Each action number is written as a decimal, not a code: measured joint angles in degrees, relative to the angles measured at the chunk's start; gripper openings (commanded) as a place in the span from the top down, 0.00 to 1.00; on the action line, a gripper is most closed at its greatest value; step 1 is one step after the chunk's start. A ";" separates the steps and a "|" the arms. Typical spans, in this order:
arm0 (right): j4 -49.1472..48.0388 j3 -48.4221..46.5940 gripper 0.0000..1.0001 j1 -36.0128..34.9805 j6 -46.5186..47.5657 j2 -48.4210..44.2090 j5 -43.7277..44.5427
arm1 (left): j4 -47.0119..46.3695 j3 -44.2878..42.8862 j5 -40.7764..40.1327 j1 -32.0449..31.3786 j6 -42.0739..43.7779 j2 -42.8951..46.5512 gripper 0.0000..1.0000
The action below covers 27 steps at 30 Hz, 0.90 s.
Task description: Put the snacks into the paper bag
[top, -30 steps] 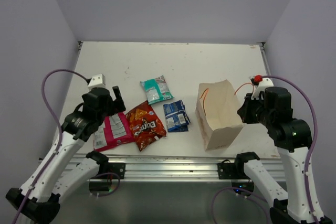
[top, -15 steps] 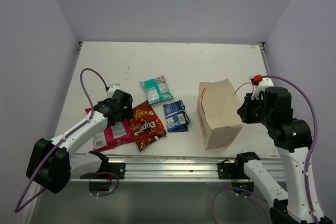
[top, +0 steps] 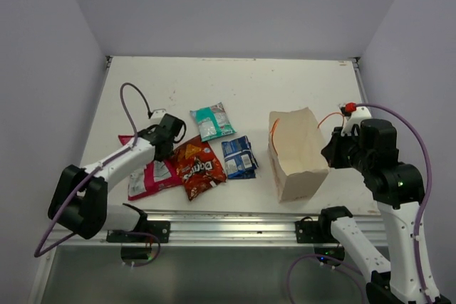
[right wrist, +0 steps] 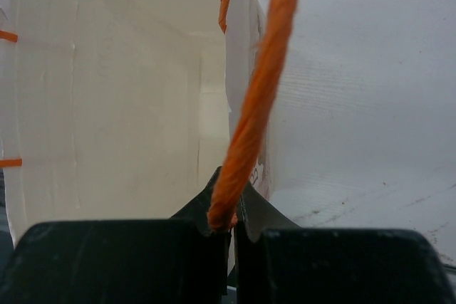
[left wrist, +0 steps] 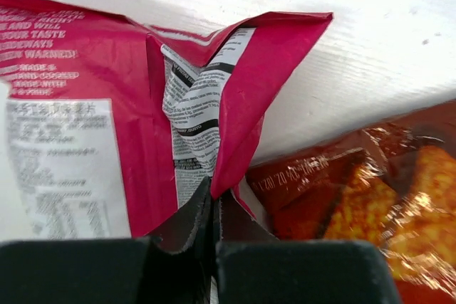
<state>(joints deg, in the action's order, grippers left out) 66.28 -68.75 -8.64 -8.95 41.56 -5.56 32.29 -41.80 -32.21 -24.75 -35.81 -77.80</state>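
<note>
— Snacks, position?
— All four lie on the table (top: 249, 83), left of the paper bag (top: 299, 154); none is inside it. The pink-and-white packet (top: 151, 174) is farthest left, with the Doritos packet (top: 198, 169) just beside it. Next comes the dark blue packet (top: 239, 156), and the teal-and-white packet (top: 211, 120) lies behind them.
— Left gripper (left wrist: 215, 201)?
— Jaws together, pinching a raised fold at the pink-and-white packet's edge.
— Right gripper (right wrist: 228, 211)?
— Clamped on the bag's orange string handle (right wrist: 253, 105), at the bag's right side. The bag's mouth stands open.
</note>
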 measured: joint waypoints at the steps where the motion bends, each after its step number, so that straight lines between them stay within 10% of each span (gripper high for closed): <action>1: 0.02 0.00 1.00 0.00 0.00 0.02 0.00 | 1.07 -1.29 0.02 -0.04 0.00 0.70 1.00; 14: 0.02 0.00 1.00 0.00 0.00 0.04 0.00 | -3.52 -62.01 22.84 -6.73 5.16 1.42 1.00; 27: 0.22 0.00 1.00 -0.04 0.00 -0.92 0.02 | -20.24 -74.10 35.98 -36.41 3.80 -14.23 1.00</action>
<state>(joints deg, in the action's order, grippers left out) 66.50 -68.75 -8.69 -8.95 40.64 -5.54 12.05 -115.90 3.77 -61.17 -32.01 -92.03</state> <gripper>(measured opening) 0.023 0.011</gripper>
